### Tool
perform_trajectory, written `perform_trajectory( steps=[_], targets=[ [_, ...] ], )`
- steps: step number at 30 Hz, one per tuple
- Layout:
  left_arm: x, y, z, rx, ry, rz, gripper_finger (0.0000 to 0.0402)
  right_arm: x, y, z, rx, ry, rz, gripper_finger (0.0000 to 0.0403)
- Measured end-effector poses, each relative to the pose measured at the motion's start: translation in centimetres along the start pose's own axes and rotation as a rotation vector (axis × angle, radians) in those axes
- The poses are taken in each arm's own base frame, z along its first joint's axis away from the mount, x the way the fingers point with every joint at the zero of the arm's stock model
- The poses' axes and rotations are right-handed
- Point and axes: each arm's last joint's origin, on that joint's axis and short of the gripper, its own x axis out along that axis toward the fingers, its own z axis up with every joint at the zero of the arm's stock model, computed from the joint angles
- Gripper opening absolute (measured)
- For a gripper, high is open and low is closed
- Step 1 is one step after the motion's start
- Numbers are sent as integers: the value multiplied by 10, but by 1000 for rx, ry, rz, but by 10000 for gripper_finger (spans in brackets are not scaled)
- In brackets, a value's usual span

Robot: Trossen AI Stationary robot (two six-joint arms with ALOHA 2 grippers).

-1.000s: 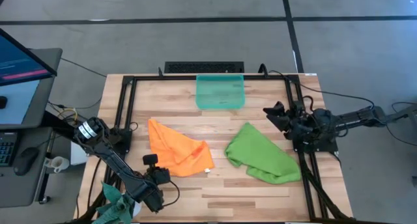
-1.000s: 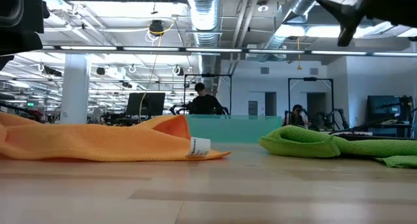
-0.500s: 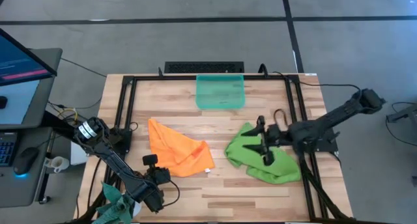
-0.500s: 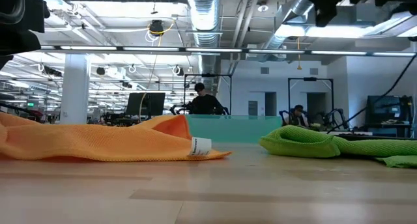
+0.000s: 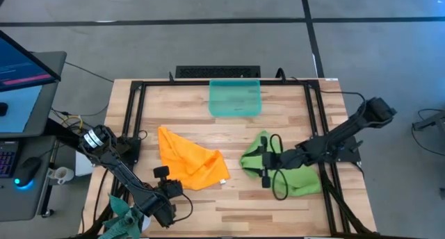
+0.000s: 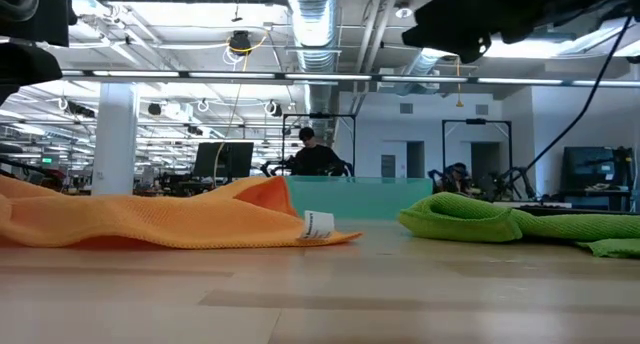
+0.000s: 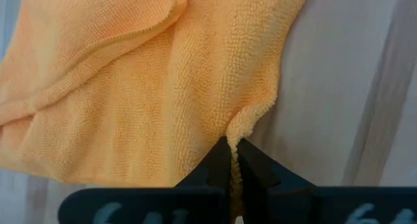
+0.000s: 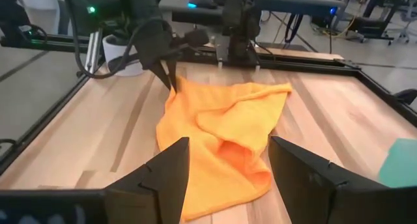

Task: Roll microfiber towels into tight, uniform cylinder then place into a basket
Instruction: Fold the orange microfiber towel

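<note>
The orange towel (image 5: 189, 159) lies crumpled on the table left of centre; it also shows in the low view (image 6: 150, 219). My left gripper (image 5: 161, 171) is shut on its near-left edge. The lime green towel (image 5: 288, 169) lies bunched right of centre, resting on the table (image 6: 500, 222). My right gripper (image 5: 265, 161) hovers open above the green towel's left part, high off the table, its fingers pointing toward the orange towel (image 8: 221, 139). The teal basket (image 5: 235, 98) stands at the far middle. My left gripper pinches the orange towel's hemmed edge (image 7: 251, 120) between its two shut fingers, at the near-left side of the cloth. The fingers (image 8: 168, 77) slant down from the table's near-left. The edge puckers up into the fingers; the rest of the towel lies slack on the table.
A black metal frame (image 5: 132, 114) runs around the work area. A dark teal-grey cloth (image 5: 119, 215) hangs at the table's near-left corner. Bare wood (image 5: 243, 208) lies along the near edge and between the two towels. A monitor (image 5: 21, 72) stands off the table's left.
My right gripper has swung from the table's right edge toward the left, out over the green towel, and now faces the orange towel. Both towels lie much as before.
</note>
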Motion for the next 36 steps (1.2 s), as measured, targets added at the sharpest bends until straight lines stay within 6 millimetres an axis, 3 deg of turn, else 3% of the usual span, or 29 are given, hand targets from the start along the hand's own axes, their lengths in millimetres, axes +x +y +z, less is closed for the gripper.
perform_trajectory(
  steps=[11, 22, 31, 36],
  targets=[
    [0, 0, 0, -98, -9, 5, 17, 16, 9, 16, -67, 65, 9, 232],
    [5, 4, 6, -138, 135, -47, 16, 17, 12, 20, -74, 92, 107, 232],
    [7, 0, 16, -19, 49, -97, 2, 48, 31, -16, -166, 148, 154, 232],
    [7, -1, 18, 3, 18, -107, 1, 68, 41, -22, -191, 175, 156, 232]
  ],
)
